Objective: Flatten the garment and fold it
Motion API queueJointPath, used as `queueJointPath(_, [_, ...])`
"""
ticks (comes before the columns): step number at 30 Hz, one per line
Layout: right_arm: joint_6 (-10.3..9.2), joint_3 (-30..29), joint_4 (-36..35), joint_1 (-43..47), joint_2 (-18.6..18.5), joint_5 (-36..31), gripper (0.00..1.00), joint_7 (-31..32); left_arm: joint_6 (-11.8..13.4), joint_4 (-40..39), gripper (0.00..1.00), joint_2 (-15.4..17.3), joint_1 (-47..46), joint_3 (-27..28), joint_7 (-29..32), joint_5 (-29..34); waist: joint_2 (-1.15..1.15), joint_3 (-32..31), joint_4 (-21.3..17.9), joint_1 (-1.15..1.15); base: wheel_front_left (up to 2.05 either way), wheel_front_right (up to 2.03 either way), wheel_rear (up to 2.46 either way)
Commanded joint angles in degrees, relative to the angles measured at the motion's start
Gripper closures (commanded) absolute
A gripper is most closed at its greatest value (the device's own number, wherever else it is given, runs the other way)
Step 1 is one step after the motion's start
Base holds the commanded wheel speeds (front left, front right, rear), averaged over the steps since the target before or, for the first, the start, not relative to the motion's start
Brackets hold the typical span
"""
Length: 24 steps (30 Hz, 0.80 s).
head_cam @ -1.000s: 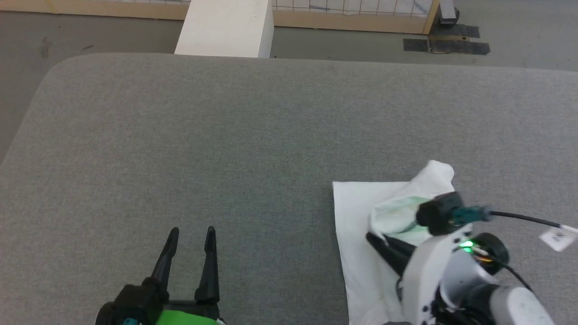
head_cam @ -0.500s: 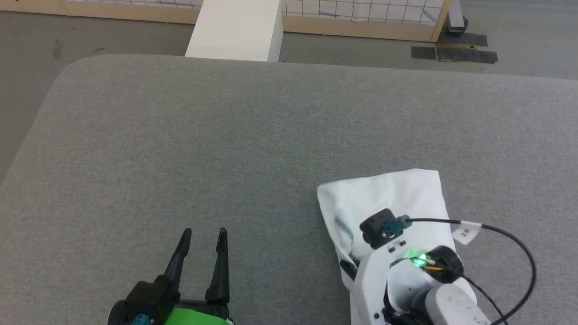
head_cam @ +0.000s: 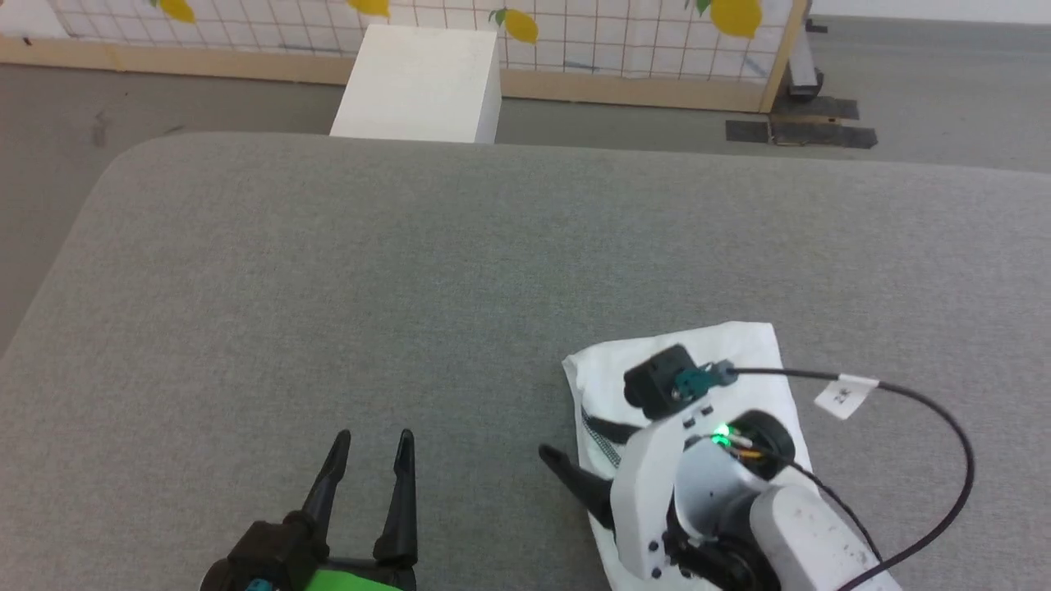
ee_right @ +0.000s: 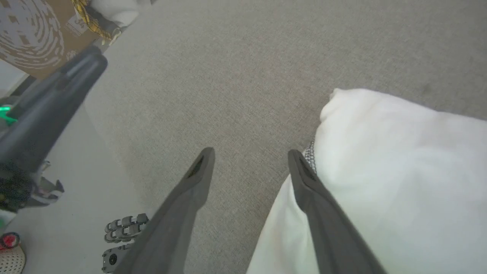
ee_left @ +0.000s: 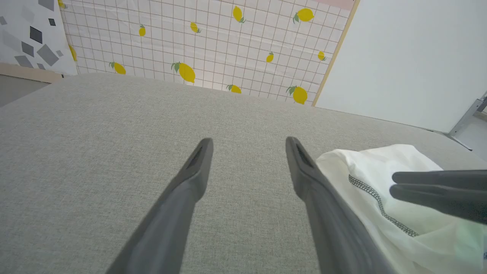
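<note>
The garment (head_cam: pixel 739 361) is lying folded near the bench's (head_cam: pixel 410 271) right front. Your right end effector (ee_right: pixel 250 153) is hanging spread at its left edge, one finger over the cloth. If you're dragging sideways, you're risking snagging and opening the fold. Your left end effector (head_cam: pixel 373 435) is hovering spread, empty.

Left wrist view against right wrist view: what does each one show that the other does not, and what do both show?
Left wrist view: a lemon-print wall and a plain white panel behind the table. Right wrist view: a cardboard box and pale floor past the table's edge. Both: the grey table, the white shirt with grey stitching, and the open left gripper and right gripper.
</note>
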Motion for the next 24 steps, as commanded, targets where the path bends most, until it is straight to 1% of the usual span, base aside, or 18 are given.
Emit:
queueJointPath(1, [-0.09, -0.21, -1.20, -1.10, 0.05, 0.88, 0.00, -0.37, -0.22, 0.15, 0.00, 0.10, 0.59, 0.22, -0.22, -0.45, 0.00, -0.97, -0.96, 0.00, 0.00, 0.00, 0.00])
queueJointPath(4, [-0.09, -2.41, -4.15, -1.70, 0.05, 1.10, 0.00, -0.42, -0.16, -0.09, 0.00, 0.36, 0.88, 0.30, -0.22, -0.47, 0.00, -1.39, -1.72, 0.00, 0.00, 0.00, 0.00])
queueJointPath(8, [-0.09, -7.84, -7.82, -1.33, 0.05, -1.55, 0.00, -0.34, 0.01, -0.67, 0.00, 0.60, 0.97, 0.33, -0.22, -0.43, 0.00, -1.19, -2.42, 0.00, 0.00, 0.00, 0.00])
queueJointPath(15, [-0.09, -22.19, -13.13, 3.85, -0.51, -5.70, 0.00, -0.84, 0.33, -2.75, 0.00, 0.63, 0.56, 0.40, -0.22, 0.41, 0.00, 0.85, -2.91, 0.00, 0.00, 0.00, 0.00])
queueJointPath(19, [-0.09, -27.97, -13.69, 8.14, -0.57, -6.90, 0.00, -0.31, 0.47, -3.36, 0.00, 0.51, 0.06, 0.26, -0.22, 0.78, 0.00, 2.26, -2.59, 0.00, 0.00, 0.00, 0.00])
queueJointPath(21, [-0.09, -29.73, -13.25, 9.74, -0.50, -7.05, 0.00, -0.04, 0.62, -3.45, 0.00, 0.45, -0.18, 0.23, -0.22, 0.86, 0.00, 3.08, -2.45, 0.00, 0.00, 0.00, 0.00])
queueJointPath(24, [-0.09, -30.90, -11.93, 10.88, -0.37, -6.79, 0.00, 0.08, 0.58, -3.38, 0.00, 0.40, -0.78, 0.06, -0.22, 1.12, 0.00, 4.19, -2.06, 0.00, 0.00, 0.00, 0.00])
